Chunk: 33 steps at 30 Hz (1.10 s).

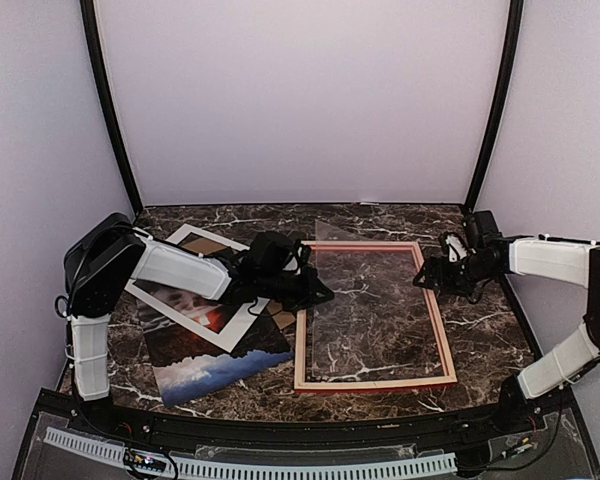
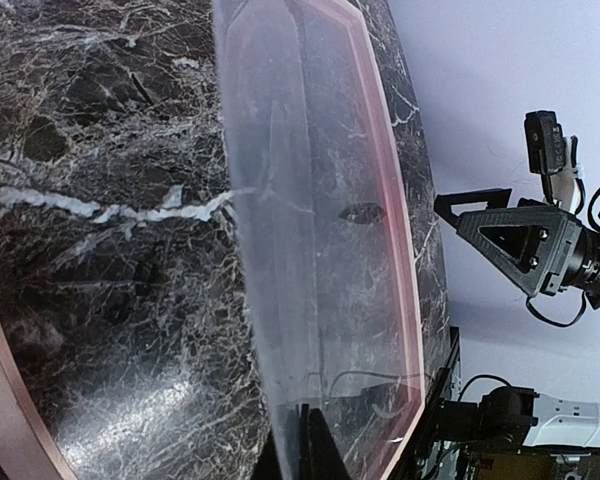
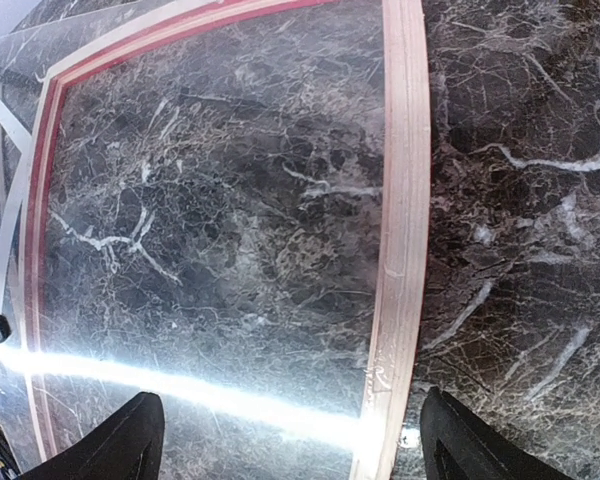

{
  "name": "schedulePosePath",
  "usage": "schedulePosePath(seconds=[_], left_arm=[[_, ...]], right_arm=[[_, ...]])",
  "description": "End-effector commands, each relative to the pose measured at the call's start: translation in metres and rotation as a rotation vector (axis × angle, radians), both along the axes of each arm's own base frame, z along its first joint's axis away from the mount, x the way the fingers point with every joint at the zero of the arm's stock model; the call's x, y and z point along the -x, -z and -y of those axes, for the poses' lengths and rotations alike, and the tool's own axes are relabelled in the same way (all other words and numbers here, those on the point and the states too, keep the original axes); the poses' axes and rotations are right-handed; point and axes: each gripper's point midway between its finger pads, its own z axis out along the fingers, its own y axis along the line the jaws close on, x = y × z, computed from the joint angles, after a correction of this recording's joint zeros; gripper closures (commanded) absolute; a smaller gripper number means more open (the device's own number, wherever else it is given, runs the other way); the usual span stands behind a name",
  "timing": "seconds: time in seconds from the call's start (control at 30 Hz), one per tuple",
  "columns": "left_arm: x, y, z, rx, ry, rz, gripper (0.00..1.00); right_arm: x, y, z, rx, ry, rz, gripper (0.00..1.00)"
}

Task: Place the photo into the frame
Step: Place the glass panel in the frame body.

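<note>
The frame (image 1: 375,383) lies flat on the marble table, pale wood side up, its rail (image 3: 405,200) running close under the right wrist. A clear sheet (image 1: 365,300) rests over the frame's opening. My left gripper (image 1: 315,290) is shut on that sheet's left edge, and its fingers (image 2: 305,450) pinch the sheet (image 2: 310,200), which looks tilted up. My right gripper (image 1: 427,279) hovers open over the frame's far right rail, its two dark fingers (image 3: 130,435) standing either side of the rail with nothing between them. The photo (image 1: 210,362) lies at the left front, partly under a white mat.
A white mat border (image 1: 195,300) lies over the photo, with brown backing board (image 1: 206,243) showing beneath it under the left arm. Black posts and pale walls close in the table's back and sides. Bare marble (image 1: 480,330) lies right of the frame.
</note>
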Motion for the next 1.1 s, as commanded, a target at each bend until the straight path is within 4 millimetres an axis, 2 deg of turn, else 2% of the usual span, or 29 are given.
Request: schedulePosePath(seconds=[0.0, 0.63, 1.07], left_arm=[[-0.002, 0.01, -0.003, -0.035, 0.014, 0.011, 1.0], [-0.002, 0.012, -0.003, -0.045, 0.03, 0.007, 1.0], [0.0, 0.011, -0.002, -0.047, 0.046, -0.004, 1.0]], right_arm=[[-0.008, -0.006, -0.012, 0.002, -0.051, 0.043, 0.1], [-0.005, -0.003, -0.017, 0.021, -0.066, 0.034, 0.09], [-0.023, -0.018, -0.005, 0.08, 0.011, 0.071, 0.08]])
